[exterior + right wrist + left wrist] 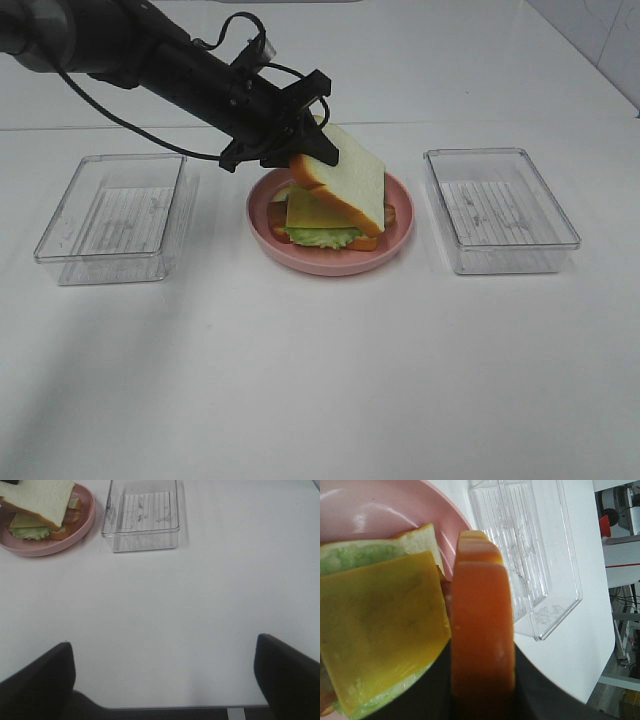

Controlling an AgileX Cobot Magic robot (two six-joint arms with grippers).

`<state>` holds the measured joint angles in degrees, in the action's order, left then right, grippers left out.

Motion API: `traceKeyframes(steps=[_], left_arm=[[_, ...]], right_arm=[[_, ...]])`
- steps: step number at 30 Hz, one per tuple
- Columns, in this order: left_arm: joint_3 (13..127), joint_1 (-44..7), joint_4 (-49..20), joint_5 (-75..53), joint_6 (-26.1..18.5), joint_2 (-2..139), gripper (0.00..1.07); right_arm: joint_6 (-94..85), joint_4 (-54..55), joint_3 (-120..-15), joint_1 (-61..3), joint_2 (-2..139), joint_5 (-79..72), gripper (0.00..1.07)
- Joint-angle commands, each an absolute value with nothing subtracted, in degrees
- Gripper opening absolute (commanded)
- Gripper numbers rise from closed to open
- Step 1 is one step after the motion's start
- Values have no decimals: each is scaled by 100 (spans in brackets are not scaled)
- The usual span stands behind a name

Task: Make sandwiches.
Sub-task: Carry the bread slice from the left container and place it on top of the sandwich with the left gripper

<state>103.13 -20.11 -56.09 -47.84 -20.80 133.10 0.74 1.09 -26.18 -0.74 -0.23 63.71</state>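
Note:
My left gripper (308, 143) is shut on the upper edge of a white bread slice (346, 176) with tan-orange crust. The slice hangs tilted over the half-built sandwich, its lower end near the stack. In the left wrist view the slice (482, 630) shows edge-on between the dark fingers (536, 692). Under it lie a yellow cheese square (308, 211) (380, 625), green lettuce (322, 238) (355, 560) and a bottom bread slice (420, 536) on the pink plate (330, 266). My right gripper (165, 680) hangs open over bare table, away from the plate (86, 521).
A clear plastic tray (112, 215) stands left of the plate and another (500, 210) (142, 515) (530, 555) to its right. The table's front edge shows in the right wrist view below the gripper.

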Motion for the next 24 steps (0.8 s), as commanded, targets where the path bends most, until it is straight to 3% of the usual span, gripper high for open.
traceKeyframes(steps=[1,14,16,17,19,20,21,22,23,24], left_arm=[[10353,-2051,-5752,-4710,-2086,13356,0],[10353,-2051,-5775,-4710,-2005,13493,0],[10353,-2051,-5770,-4710,-2005,13493,16],[10353,-2051,-5770,-4710,-2005,13493,16],[10382,-2051,-5747,-4704,-1839,13493,58],[10382,-2051,-5747,-4704,-1839,13493,58],[10422,-2051,-5678,-4715,-1765,13493,69],[10422,-2051,-5678,-4715,-1765,13493,69],[10525,-2051,-5489,-4807,-1604,13493,84],[10525,-2051,-5489,-4807,-1604,13493,84]], right_arm=[[40,120,-2613,-80,-189,6343,94],[40,120,-2613,-80,-189,6343,94],[40,120,-2613,-80,-189,6343,94],[40,120,-2613,-80,-189,6343,94],[40,120,-2613,-80,-189,6343,94],[40,120,-2613,-80,-189,6343,94],[40,120,-2613,-80,-189,6343,94],[40,120,-2613,-80,-189,6343,94],[40,120,-2613,-80,-189,6343,94],[40,120,-2613,-80,-189,6343,94]])
